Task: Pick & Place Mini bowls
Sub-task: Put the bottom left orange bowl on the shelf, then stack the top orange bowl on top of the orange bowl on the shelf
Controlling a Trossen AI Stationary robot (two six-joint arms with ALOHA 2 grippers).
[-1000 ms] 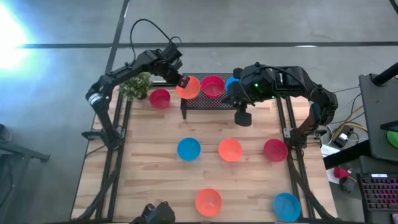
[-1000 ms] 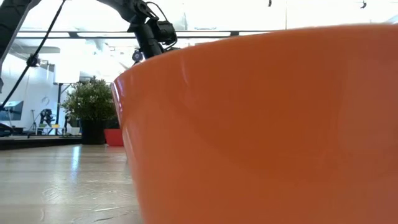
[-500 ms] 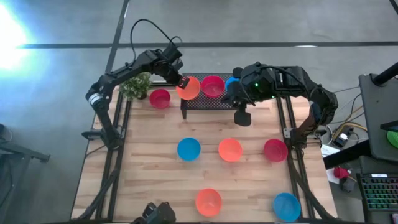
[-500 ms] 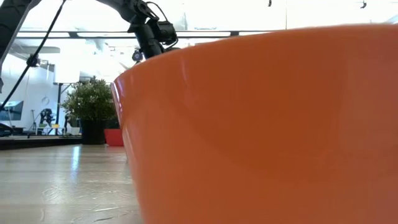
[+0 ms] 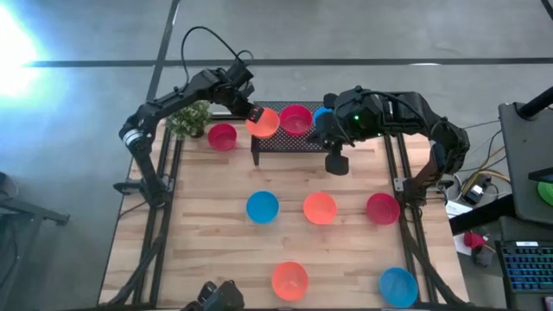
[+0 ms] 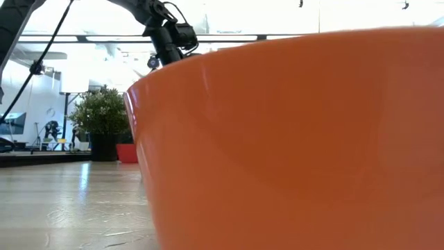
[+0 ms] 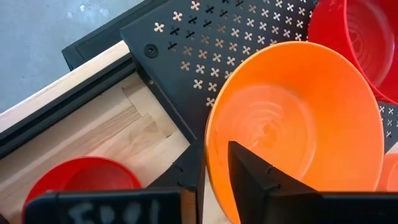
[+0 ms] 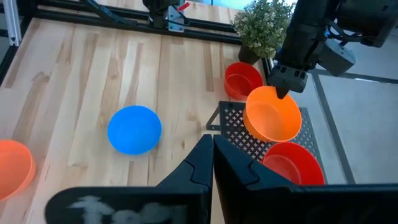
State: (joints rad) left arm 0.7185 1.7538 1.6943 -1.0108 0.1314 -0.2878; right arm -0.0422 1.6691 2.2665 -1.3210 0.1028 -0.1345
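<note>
1. A pale wooden table top (image 5: 216, 250) stands on a grey concrete floor (image 5: 363, 30), with dark metal rails along both sides.
2. Along the near edge sit 2 mini bowls: a glossy orange plastic bowl (image 5: 289, 280) that fills most of the low view, and a glossy blue plastic bowl (image 5: 398, 286) at the right corner.
3. The middle row holds 3 more, well apart: a blue bowl (image 5: 263, 206), an orange bowl (image 5: 320, 208) and a crimson red bowl (image 5: 383, 208).
4. At the far edge a crimson bowl (image 5: 222, 136) rests on the wood beside a small green potted plant (image 5: 189, 118).
5. Just right of it is a black perforated metal rack (image 5: 298, 142). On it rests a red bowl (image 5: 295, 119), with another blue bowl (image 5: 322, 115) partly hidden under the right arm.
6. The left gripper (image 5: 254, 113) has opened around the rim of an orange bowl (image 5: 263, 123) over the rack's left end, 1 finger (image 7: 261, 177) inside the bowl.
7. The right gripper (image 5: 337, 161) hangs above the rack's front edge, its fingers (image 8: 202, 162) pressed together with nothing between them.
</note>
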